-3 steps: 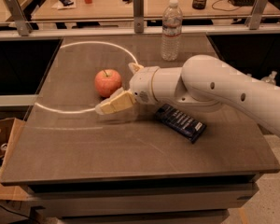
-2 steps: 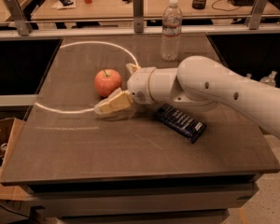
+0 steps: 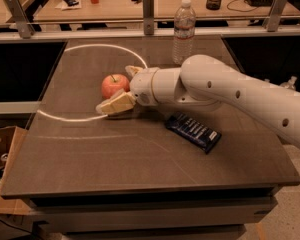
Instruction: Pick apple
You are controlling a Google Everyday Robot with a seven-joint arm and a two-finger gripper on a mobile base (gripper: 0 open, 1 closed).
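Nudged slightly left, that arm; the apple hasn't budged. Open table (image 3: 90, 154) on the left, edge well off. The apple (image 3: 114, 84) sits inside the white ring (image 3: 65, 118), and the pincer (image 3: 117, 88) is spread open around it, one finger in front, one behind. Grasp step, I'd say: next comes squeeze, then lift straight up. To the right, the dark snack bar (image 3: 193, 132) and the water bottle (image 3: 183, 31) stand apart.

The hand (image 3: 115, 89) straddles the apple (image 3: 112, 82), one finger each side. A bottle (image 3: 183, 31) stands behind the arm, a dark bar (image 3: 193, 132) just before it; the near tabletop (image 3: 90, 159) lies open.
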